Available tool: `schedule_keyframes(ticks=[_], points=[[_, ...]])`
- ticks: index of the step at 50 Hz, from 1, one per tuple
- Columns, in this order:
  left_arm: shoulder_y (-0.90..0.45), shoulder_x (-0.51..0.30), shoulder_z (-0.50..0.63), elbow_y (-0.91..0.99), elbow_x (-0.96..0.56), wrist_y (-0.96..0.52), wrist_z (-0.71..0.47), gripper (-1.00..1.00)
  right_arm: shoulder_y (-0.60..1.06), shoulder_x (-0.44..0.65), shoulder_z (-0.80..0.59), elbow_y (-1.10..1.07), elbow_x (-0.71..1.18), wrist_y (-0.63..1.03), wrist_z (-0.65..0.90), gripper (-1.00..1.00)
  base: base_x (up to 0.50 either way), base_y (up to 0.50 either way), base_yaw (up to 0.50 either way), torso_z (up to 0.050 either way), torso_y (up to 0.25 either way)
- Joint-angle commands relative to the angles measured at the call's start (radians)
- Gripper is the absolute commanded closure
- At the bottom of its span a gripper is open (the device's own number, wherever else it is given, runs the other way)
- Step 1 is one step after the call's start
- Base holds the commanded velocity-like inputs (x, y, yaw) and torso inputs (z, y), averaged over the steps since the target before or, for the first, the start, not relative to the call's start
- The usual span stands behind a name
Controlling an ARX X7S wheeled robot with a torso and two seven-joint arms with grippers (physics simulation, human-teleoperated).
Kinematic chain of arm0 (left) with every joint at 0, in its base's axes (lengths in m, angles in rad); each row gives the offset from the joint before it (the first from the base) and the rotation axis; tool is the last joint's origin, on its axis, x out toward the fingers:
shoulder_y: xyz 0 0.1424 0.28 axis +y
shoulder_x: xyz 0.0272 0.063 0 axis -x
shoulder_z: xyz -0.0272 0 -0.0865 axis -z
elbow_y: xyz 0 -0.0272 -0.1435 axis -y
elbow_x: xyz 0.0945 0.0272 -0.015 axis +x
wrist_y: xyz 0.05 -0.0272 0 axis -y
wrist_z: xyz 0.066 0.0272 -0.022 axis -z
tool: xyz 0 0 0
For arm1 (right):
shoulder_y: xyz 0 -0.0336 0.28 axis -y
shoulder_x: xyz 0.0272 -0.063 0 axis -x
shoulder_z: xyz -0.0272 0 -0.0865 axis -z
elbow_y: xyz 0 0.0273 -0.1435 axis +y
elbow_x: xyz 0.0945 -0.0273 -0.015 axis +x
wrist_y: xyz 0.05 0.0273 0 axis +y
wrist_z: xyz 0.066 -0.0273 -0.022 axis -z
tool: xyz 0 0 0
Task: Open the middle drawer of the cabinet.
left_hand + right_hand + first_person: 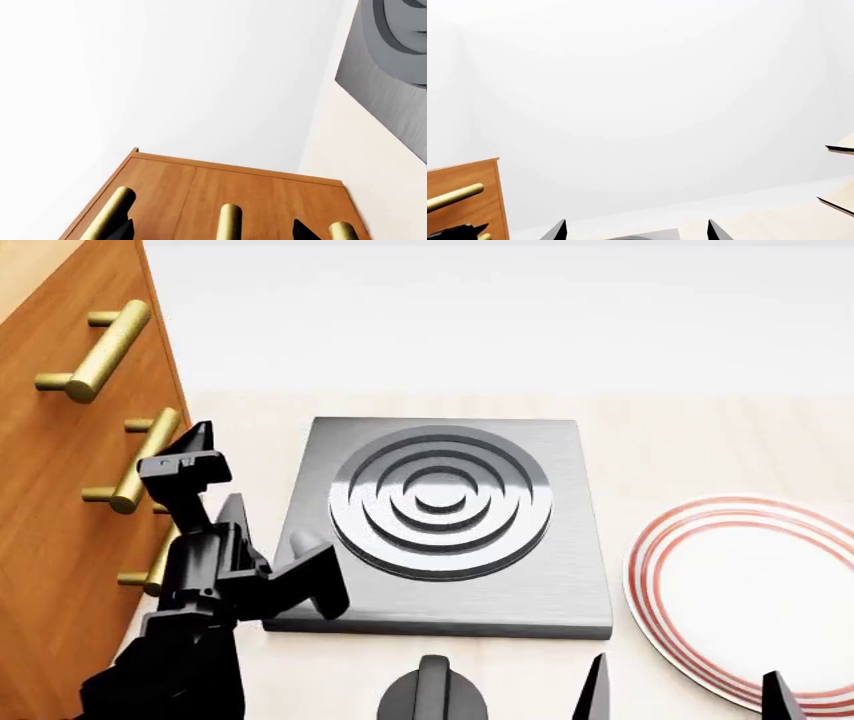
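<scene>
The orange-brown cabinet (60, 330) stands at the left of the head view with three brass bar handles down its front. The middle drawer (54, 455) carries the second handle (134, 462) and lies flush with the other fronts. My left gripper (184, 502) is open at that front. In the left wrist view the middle handle (230, 222) stands between the two black fingertips (120, 230), untouched; the left gripper (212, 231) holds nothing. My right gripper (687, 695) is open and empty at the bottom right, far from the cabinet; it also shows in the right wrist view (635, 232).
A grey slab with raised concentric rings (441, 500) lies on the pale counter just right of my left arm. A white plate with red rings (747, 590) lies at the right. The cabinet's edge and top handle (454, 197) show in the right wrist view.
</scene>
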Motion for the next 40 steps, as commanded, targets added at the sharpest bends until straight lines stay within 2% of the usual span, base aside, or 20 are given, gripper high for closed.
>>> schedule_keyframes(ticks=[1, 40], points=[[0.005, 0.0, 0.0, -0.022, 0.001, -0.008, -0.01, -1.0, -0.002, 0.004, -0.004, 0.001, -0.001, -0.003, 0.004, -1.0, 0.0, 0.0, 0.0, 0.0, 0.0], [0.027, 0.0, -0.004, -0.1, 0.016, 0.007, -0.021, -1.0, 0.007, 0.017, -0.026, 0.004, -0.006, -0.004, 0.016, -1.0, 0.0, 0.0, 0.0, 0.0, 0.0]])
